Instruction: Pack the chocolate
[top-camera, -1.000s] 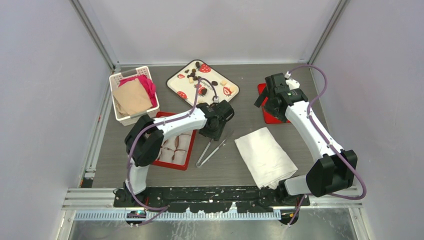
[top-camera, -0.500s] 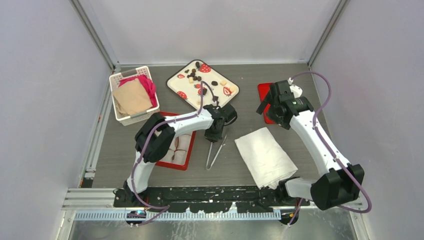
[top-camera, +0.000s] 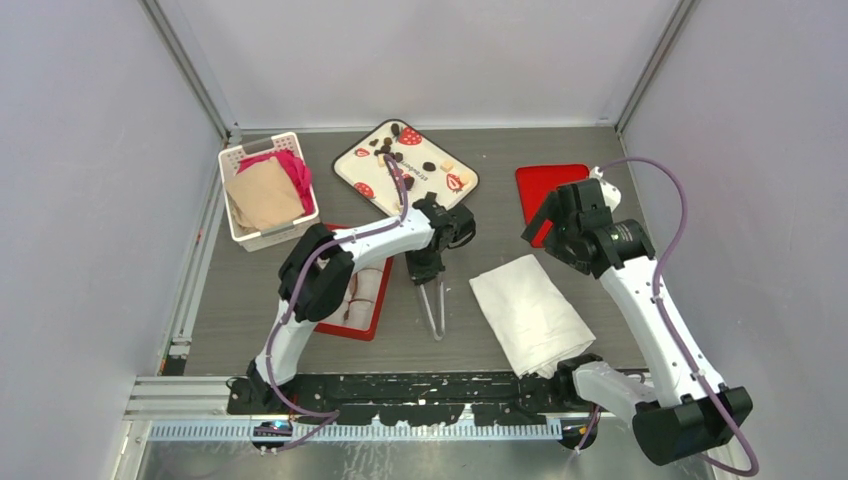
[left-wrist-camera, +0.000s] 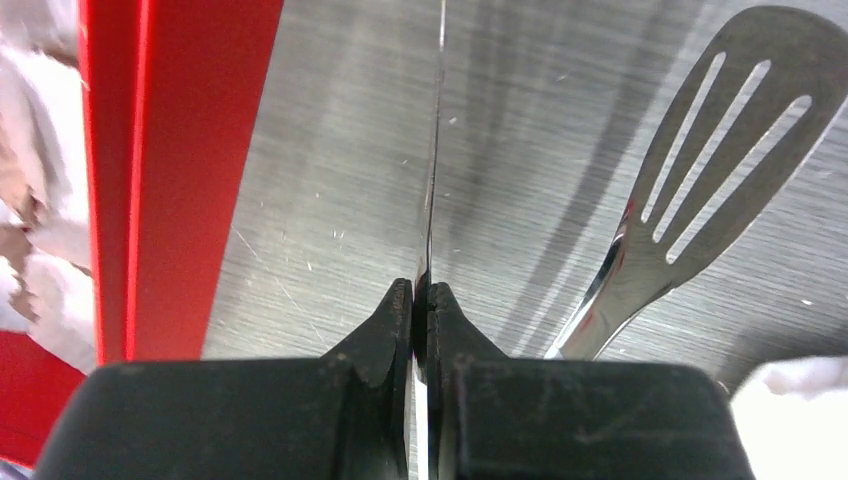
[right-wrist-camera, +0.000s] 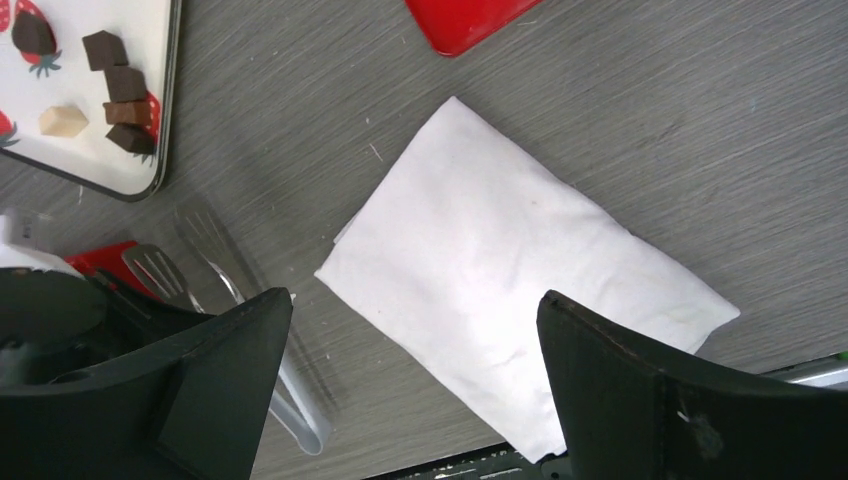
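Note:
The chocolate (top-camera: 400, 157) lies as small dark and pale pieces on a white strawberry-print tray (top-camera: 441, 188) at the back centre. Some pieces also show in the right wrist view (right-wrist-camera: 118, 82). My left gripper (top-camera: 428, 268) is shut on one thin arm of the metal tongs (top-camera: 436, 308). In the left wrist view the gripper (left-wrist-camera: 421, 295) pinches that arm edge-on, and the other, slotted arm (left-wrist-camera: 700, 190) splays right. My right gripper (top-camera: 550, 215) is open and empty, and in its own view (right-wrist-camera: 415, 298) it hovers over a white cloth (right-wrist-camera: 520, 270).
A red box (top-camera: 372, 322) with white paper cups (left-wrist-camera: 40, 200) lies left of the tongs. A red lid (top-camera: 545, 180) lies at the back right. The folded white cloth (top-camera: 530, 310) is front right. A white basket (top-camera: 237, 160) of fabric stands back left.
My left gripper has turned the tongs from a diagonal to pointing at the near edge. My right arm has drawn partly back from over the red lid, which now shows more fully.

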